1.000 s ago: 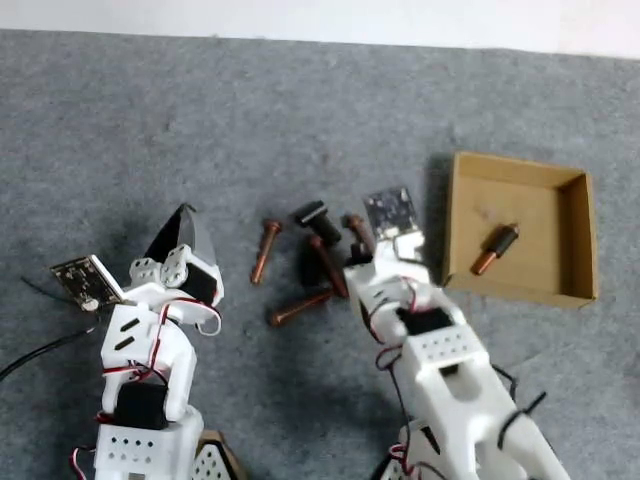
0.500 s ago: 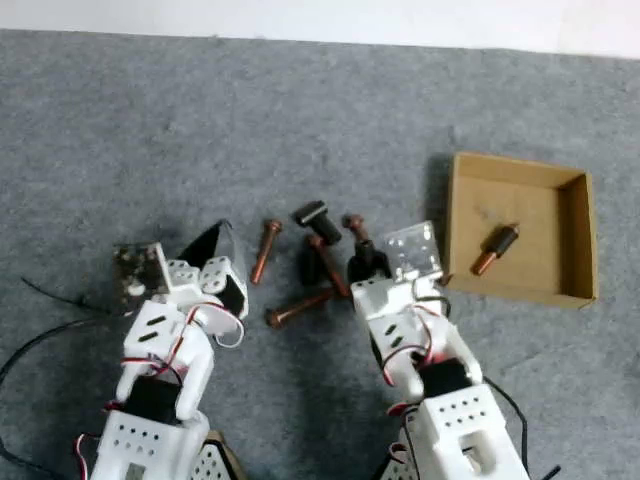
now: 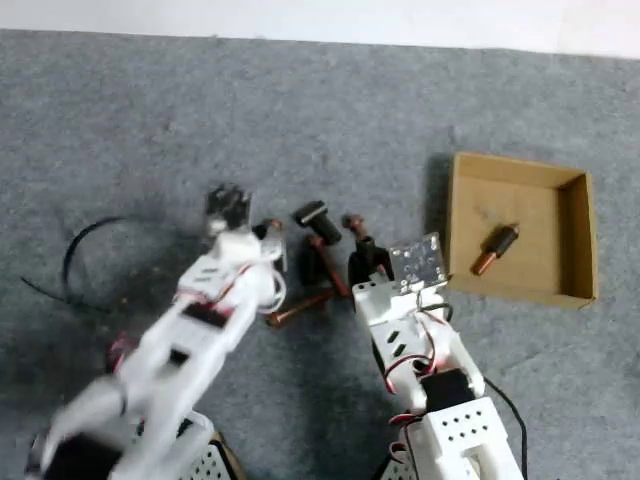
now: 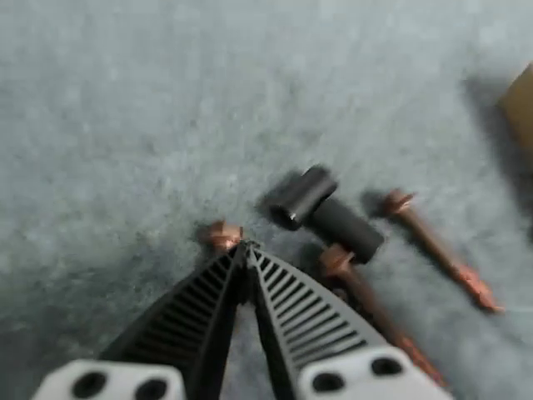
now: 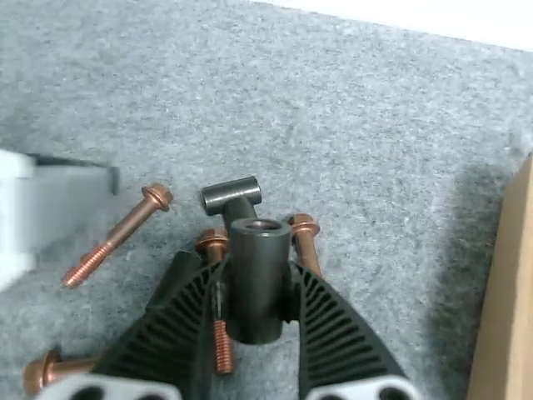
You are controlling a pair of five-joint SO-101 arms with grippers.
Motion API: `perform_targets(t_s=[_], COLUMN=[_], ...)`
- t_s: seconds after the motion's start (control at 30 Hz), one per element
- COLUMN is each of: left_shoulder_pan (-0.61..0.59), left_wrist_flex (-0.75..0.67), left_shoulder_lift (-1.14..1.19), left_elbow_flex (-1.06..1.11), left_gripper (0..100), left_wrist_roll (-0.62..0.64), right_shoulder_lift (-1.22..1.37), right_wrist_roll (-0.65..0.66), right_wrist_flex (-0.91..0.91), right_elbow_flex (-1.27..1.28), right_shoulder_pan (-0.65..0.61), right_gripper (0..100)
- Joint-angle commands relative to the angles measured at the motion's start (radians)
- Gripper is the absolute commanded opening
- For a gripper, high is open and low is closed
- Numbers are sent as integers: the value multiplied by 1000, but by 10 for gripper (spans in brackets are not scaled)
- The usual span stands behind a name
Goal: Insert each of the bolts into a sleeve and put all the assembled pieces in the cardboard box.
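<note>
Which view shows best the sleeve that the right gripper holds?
Right wrist view: the sleeve sits whole in the right gripper, bore visible. High view: a dark part at the gripper's tip. Left wrist view: cannot tell it from other sleeves.

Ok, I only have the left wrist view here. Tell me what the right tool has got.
Observer: The right tool is shut on a black sleeve, with the sleeve's open end pointing out past the fingertips.
Operator: Good. Now report what's been packed so far.
Observer: The cardboard box holds one assembled piece, a bolt pushed into a sleeve, lying near the middle of the floor.
</note>
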Motion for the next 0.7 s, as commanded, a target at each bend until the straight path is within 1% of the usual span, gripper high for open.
perform_targets(t_s=[0.0,0.1,0.37,0.43,0.53,0.6,0.67], left_shoulder_pan=[-13,-28,-38,-45,-68,-76,-74], left_wrist_flex=[32,155,488,554,615,635,641], left_shoulder_lift=[229,278,280,280,280,280,288], left_elbow_flex=[-222,-325,-489,-530,-575,-582,-579], left_gripper=[11,11,11,11,18,65,139], left_wrist_roll=[-34,-78,-81,-81,-81,-80,-78], right_shoulder_lift=[-22,-22,-22,-22,-22,-22,-22], right_wrist_roll=[9,9,9,9,9,9,9], right_wrist_flex=[-25,-25,-25,-25,-25,-25,-25], right_elbow_flex=[-12,-12,-12,-12,-12,-12,-12], right_shoulder_pan=[12,12,12,12,12,12,12], right_gripper=[4,4,4,4,4,4,4])
